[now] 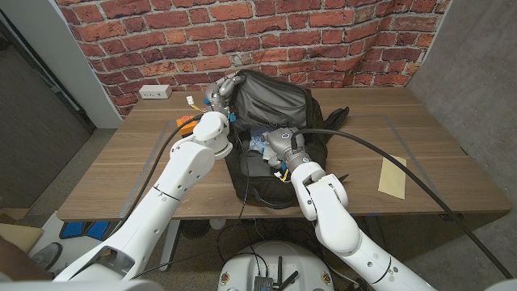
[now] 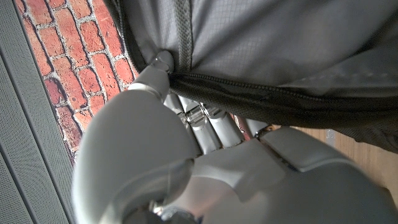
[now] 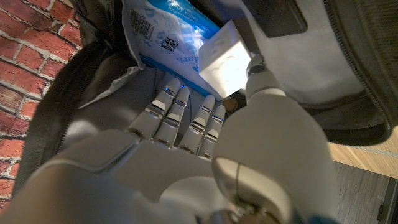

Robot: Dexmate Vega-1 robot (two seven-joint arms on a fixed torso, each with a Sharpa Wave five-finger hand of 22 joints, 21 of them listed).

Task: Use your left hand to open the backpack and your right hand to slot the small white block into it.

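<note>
Inside the open black fabric backpack (image 1: 271,129), at table centre, the right hand (image 3: 205,124) releases the small white block (image 3: 222,62) beside a blue-and-white packet (image 3: 165,37). At eleven o'clock, the left hand (image 1: 222,93) grips the flap. Slotting step; withdrawing the right hand appears next.

1 backpack (image 1: 275,101) | 1 white block (image 3: 222,63) | 1 blue packet (image 3: 168,34) (inside) | 2 hands

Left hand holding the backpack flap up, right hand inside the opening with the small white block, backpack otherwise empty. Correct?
Not quite: the grey-black fabric backpack is not otherwise empty. The right wrist view shows a blue-and-white plastic packet already inside it, next to the small white block at the right hand. The rest holds: the left hand holds the flap up.
</note>
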